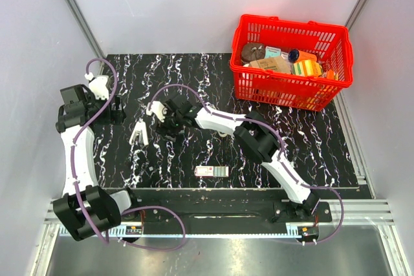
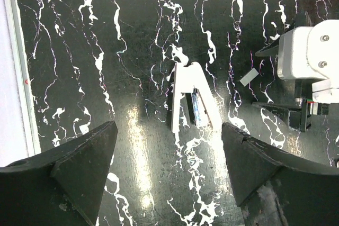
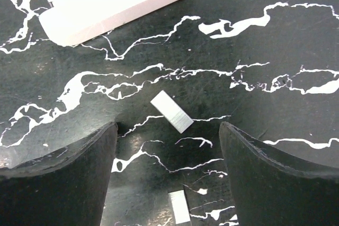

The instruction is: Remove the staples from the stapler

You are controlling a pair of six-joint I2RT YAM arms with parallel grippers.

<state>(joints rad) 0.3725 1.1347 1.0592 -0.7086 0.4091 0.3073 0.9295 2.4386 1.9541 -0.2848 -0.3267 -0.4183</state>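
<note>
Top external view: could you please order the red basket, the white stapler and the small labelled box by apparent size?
1. red basket, by far.
2. white stapler and small labelled box: roughly alike, so unranked.

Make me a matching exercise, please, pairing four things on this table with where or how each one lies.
Things:
1. stapler
2. staple strip
3. basket
4. labelled box

Places or states:
A. red, at the far right corner of the mat, with items inside
B. at the middle of the mat's near edge
C. white, opened into a narrow V on the mat
D. small and grey, flat on the mat just ahead of the open right gripper

Pairs: 1-C; 2-D; 3-A; 4-B.
</note>
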